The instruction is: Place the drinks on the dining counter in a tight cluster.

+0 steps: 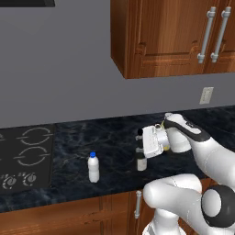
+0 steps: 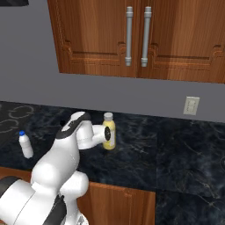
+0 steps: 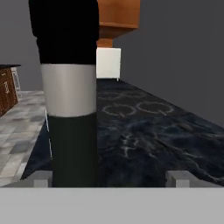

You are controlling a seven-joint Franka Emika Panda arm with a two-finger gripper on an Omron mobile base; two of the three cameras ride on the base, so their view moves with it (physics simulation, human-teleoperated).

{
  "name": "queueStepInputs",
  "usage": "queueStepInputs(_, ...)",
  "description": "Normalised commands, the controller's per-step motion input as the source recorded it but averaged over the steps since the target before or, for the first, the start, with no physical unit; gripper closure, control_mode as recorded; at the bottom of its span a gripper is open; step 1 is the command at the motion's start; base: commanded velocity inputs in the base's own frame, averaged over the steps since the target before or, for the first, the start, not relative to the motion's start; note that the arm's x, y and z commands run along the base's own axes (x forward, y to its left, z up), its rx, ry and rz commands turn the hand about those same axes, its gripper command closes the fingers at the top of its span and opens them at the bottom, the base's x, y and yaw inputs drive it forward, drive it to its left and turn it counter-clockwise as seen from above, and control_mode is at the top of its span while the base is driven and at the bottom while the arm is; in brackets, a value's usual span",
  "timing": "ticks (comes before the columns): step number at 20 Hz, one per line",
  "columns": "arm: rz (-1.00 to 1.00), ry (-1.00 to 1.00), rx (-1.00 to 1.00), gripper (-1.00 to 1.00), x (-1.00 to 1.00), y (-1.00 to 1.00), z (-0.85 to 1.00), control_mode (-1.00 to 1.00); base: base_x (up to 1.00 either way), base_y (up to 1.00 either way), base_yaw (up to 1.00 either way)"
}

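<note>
Reaching sideways over a black marble-veined counter (image 1: 114, 137), the white arm's gripper (image 1: 139, 142) stands level with a dark wine bottle (image 1: 141, 161) whose pale label faces the left base camera, the bottle's black top showing just left of the hand's white body there. The hand view fills in what that angle hides: the wine bottle (image 3: 70, 94) rises large and close, black above, a pale grey label band in the middle, dark below, set toward the left fingertip (image 3: 41, 178) while the right fingertip sits well apart from it, so the jaws stand spread wide and no contact with the glass can be made out. The right base view gives the other side of the arm, where a yellow juice bottle (image 2: 108, 132) with a whitish cap stands upright just behind the forearm, close under the grey wall and well left of its outlet (image 2: 191, 105). A small white bottle (image 1: 93, 168) with a blue cap stands upright and alone on the counter, well to the left of the wine bottle and near the cooktop (image 1: 25, 156), whose burner rings also show far along the counter in the hand view. Brown wooden wall cabinets (image 2: 136, 37) with silver handles hang above.
</note>
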Motion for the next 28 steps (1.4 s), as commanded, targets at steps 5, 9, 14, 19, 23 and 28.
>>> queueStepInputs(5, 0.0, 0.08, 0.01, 1.0, -0.05, 0.05, 0.01, -1.0, 0.0, 0.0, 0.0)
queueStepInputs(9, 0.0, 0.01, 0.09, 1.0, -0.24, -0.01, 0.19, -1.0, 0.0, 0.0, 0.0)
queueStepInputs(14, 0.0, 0.0, 0.07, 1.0, -0.28, 0.04, 0.46, -1.0, 0.0, 0.0, 0.0)
queueStepInputs(19, 0.0, 0.03, 0.0, 1.0, -0.29, 0.06, 0.54, -1.0, 0.0, 0.0, 0.0)
queueStepInputs(23, 0.0, 0.0, 0.0, 1.0, -0.39, 0.0, 0.41, -1.0, 0.0, 0.0, 0.0)
queueStepInputs(28, 0.0, 0.01, 0.0, 1.0, -0.47, -0.04, 0.3, -1.0, 0.0, 0.0, 0.0)
